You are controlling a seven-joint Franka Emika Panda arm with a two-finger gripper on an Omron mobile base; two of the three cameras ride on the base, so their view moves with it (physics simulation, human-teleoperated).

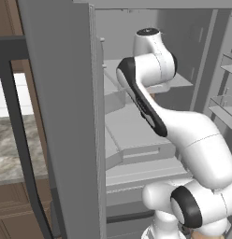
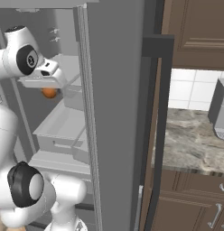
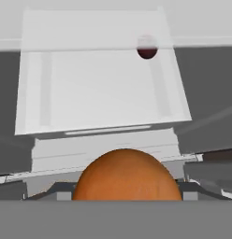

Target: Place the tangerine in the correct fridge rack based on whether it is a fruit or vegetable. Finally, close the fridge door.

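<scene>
Gripper holds the tangerine between its jaws, inside the open fridge. Fridge rack lies ahead of the jaws with a dark red fruit at its far side. Placing not done; fridge door open, closing left.

The small, smooth, bright orange round tangerine sits inside the fridge above its flat pale grey shelf rack, beside the tall grey fridge door, which stands open.
</scene>
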